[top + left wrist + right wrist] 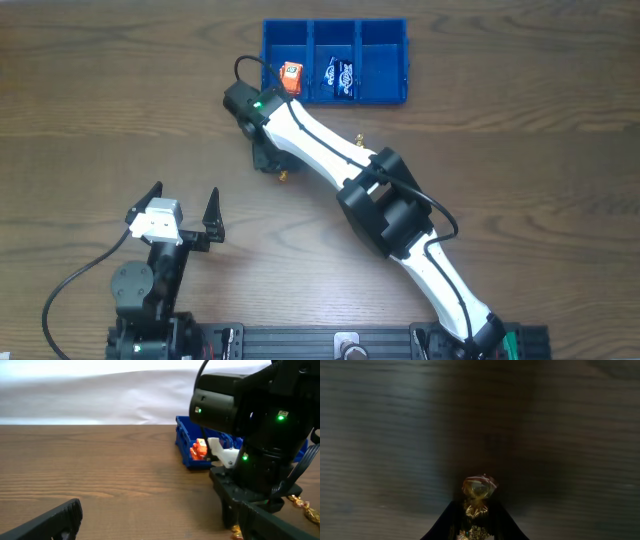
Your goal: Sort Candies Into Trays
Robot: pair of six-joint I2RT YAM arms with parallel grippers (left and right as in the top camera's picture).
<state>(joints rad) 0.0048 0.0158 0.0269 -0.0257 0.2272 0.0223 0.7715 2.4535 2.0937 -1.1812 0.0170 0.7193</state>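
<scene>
A blue three-compartment tray [410,62] stands at the table's far side. Its left compartment holds an orange candy [291,76] [199,450], and the middle one holds a dark blue candy [340,75]. My right gripper [272,158] [477,510] is down at the table just in front of the tray's left end, shut on a gold-wrapped candy [284,178] [479,488]. A second gold candy [358,138] [305,507] lies on the wood to its right. My left gripper [185,208] stands open and empty near the front left, well away from the candies.
The right arm [400,210] stretches diagonally across the middle of the table from the front right. Bare wood [100,100] lies to the left and in front of the tray. A cable [70,290] loops beside the left arm's base.
</scene>
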